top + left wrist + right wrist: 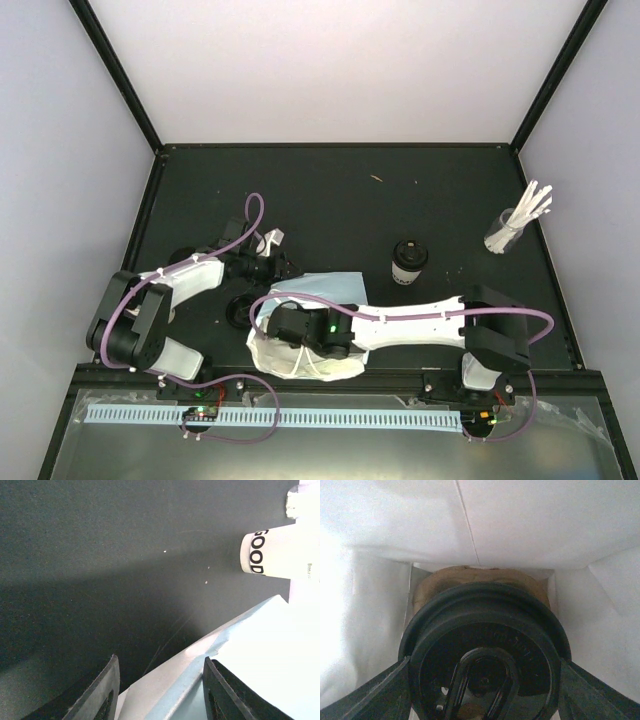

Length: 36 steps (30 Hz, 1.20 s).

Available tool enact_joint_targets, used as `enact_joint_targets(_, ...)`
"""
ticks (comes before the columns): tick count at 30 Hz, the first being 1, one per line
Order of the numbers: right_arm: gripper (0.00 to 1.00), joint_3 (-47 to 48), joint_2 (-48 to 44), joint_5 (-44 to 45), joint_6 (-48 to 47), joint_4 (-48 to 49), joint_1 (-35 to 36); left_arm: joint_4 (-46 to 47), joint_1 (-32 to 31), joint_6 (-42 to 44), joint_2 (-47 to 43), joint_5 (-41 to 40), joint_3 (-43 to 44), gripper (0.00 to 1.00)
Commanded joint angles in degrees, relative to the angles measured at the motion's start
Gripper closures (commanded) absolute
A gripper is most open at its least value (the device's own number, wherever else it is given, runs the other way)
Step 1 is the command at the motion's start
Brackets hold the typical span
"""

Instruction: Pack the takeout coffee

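Right arm: the right gripper [485, 666] reaches inside the light-blue paper bag [338, 287], jaws clamped on either side of a coffee cup [485, 630] at its lid.
Left arm: the left gripper [160, 659] straddles the bag's rim. Whether it pinches the paper cannot be told.
Step in hand: probably seating the cup in the pulp carrier [470, 577] behind it. Keep the bag's mouth wide, line the cup up with a hole, and let go only once it is seated.
Look: black round lid with a raised rim.
Second cup [409, 260]: cream with a black lid, standing on the table [330, 190], well apart from the bag.
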Motion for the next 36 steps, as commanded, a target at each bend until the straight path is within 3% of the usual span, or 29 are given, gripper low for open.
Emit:
enact_joint_targets(1,0.51,-3.62,3.39,4.7,0.62,-2.07,-0.53,-2.54,-1.89,-0.78,-2.17,7.02,-0.38,0.53)
enact_joint_targets(27,0.51,0.96,2.45,-21.93,3.05,-11.63,-5.97,-2.94,-2.42,-1.12,-3.45,6.67,-0.56,0.54)
enact_joint_targets(36,0.51,3.78,6.56,-14.9,4.23,-15.83,-5.93,-2.86,-2.59,-1.22,-3.37,6.62,-0.39,0.54)
